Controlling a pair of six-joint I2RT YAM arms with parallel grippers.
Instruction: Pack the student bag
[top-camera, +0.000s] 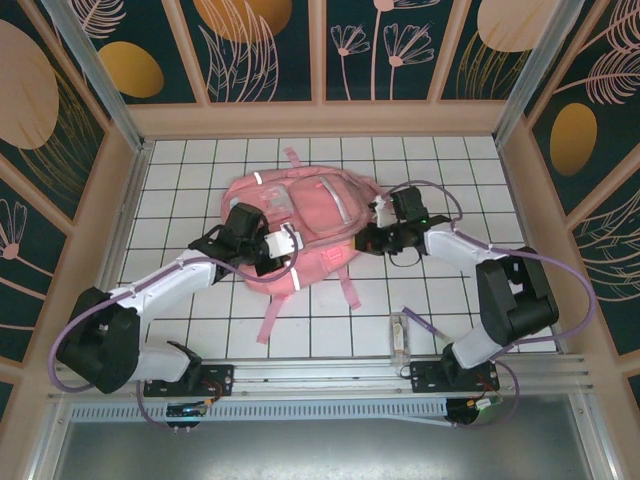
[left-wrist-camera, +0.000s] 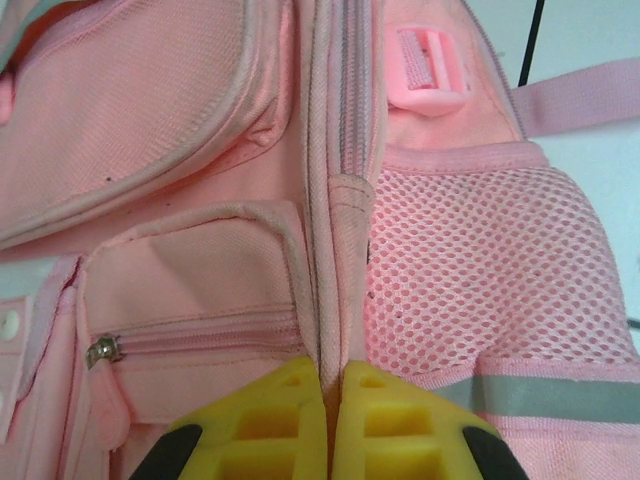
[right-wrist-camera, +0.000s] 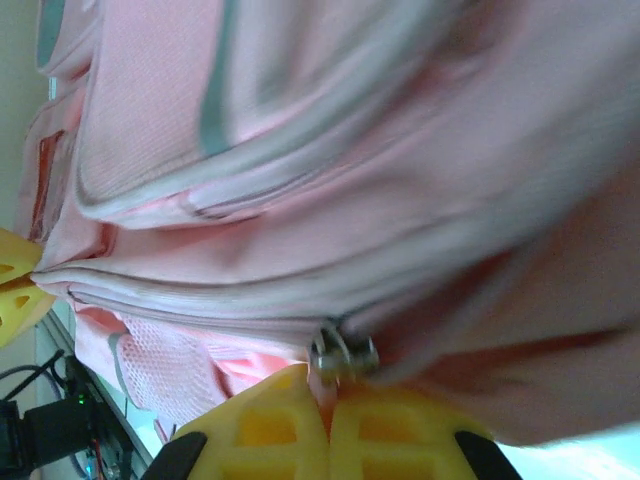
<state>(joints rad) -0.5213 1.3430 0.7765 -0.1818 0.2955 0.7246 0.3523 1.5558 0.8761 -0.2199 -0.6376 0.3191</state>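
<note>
As jaws pinch it, the student bag (top-camera: 310, 215) rests.

Robot test cell / lab rig, you can tell from the build. L arm (top-camera: 165, 285) + R arm (top-camera: 510, 295) are bolted side by side to an alu rail (top-camera: 330, 375) at the near edge. Table (top-camera: 180, 170) is white w/ a printed square grid. It's boxed in on 3 sides by walls (top-camera: 270, 50): printed leaf/flower panels in wood-tone frames, so a backdrop, not room decor. Alu posts (top-camera: 95, 60) stand at the back corners. Purple cables (top-camera: 432, 183) run exposed along the arms. Grey sheet metal (top-camera: 300, 445) sits below the rail. The everyday item is a pink bag (top-camera: 310, 215), flat on the grid mid-table.
</note>
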